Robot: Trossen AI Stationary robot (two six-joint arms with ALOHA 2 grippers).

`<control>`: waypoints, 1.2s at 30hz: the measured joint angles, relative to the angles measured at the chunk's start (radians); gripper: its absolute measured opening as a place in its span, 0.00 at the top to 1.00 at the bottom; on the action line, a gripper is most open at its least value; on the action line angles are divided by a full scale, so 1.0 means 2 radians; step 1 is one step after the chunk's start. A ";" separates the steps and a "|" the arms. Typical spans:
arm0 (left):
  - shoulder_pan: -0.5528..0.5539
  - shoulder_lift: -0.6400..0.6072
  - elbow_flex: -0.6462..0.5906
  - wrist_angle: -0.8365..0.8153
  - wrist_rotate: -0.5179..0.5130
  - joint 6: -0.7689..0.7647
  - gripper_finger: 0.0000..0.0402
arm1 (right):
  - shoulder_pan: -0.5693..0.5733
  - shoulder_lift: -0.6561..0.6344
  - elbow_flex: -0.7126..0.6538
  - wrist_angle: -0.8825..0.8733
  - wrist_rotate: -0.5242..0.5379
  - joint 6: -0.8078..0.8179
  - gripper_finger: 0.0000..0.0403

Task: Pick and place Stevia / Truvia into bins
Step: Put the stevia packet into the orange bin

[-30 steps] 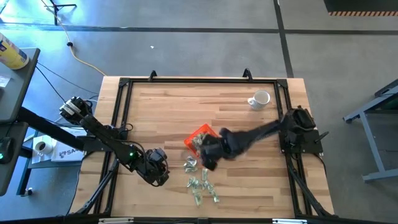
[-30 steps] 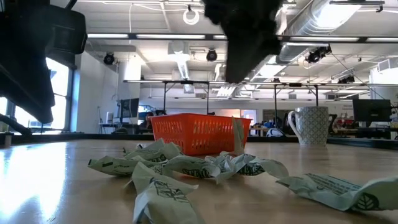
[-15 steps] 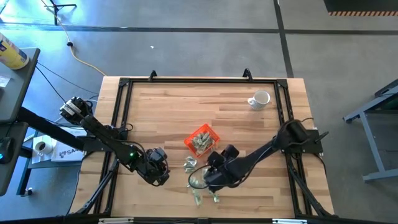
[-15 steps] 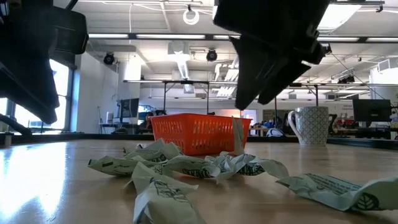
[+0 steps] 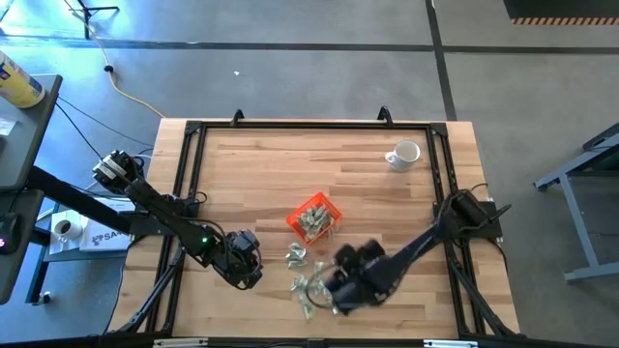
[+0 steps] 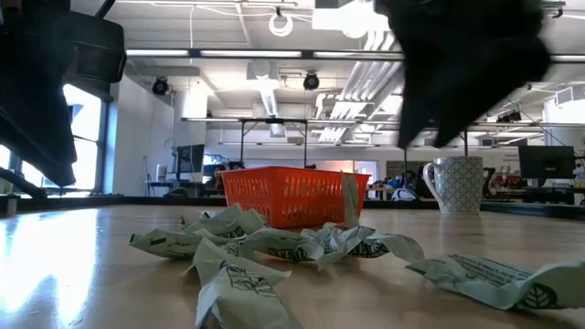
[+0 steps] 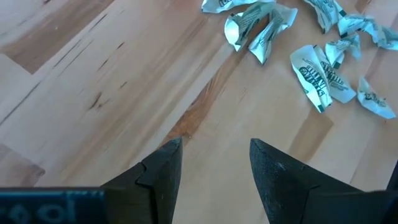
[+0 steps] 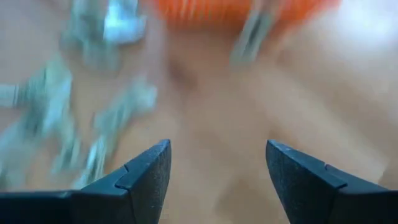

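Pale green and white Stevia sachets [image 5: 311, 286] lie crumpled and scattered on the wooden table near its near edge, also in the low view [image 6: 274, 243] and the left wrist view [image 7: 318, 70]. More sachets lie inside the orange tray [image 5: 311, 217], and one leans against its wall [image 6: 348, 197]. My right gripper [image 5: 329, 288] hovers open over the loose sachets; its wrist view is blurred, with fingers apart [image 8: 214, 167] and the tray [image 8: 242, 9] beyond. My left gripper [image 5: 247, 266] waits open to the left of the sachets [image 7: 214, 160].
A white mug [image 5: 404, 155] stands near the far right corner, also seen behind the tray [image 6: 455, 185]. A black frame [image 5: 193, 130] runs round the table's edges. Bare wood spreads over the far and left parts of the table [image 5: 251, 174].
My right gripper has swung from beside the orange tray toward the table's near edge and now hangs over the loose sachets, still moving, as its blurred wrist view shows. The sachets and the tray have stayed put.
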 joint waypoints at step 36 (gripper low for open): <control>0.000 0.000 0.000 0.000 0.019 0.021 0.45 | -0.095 -0.159 -0.334 0.400 0.010 -0.215 0.37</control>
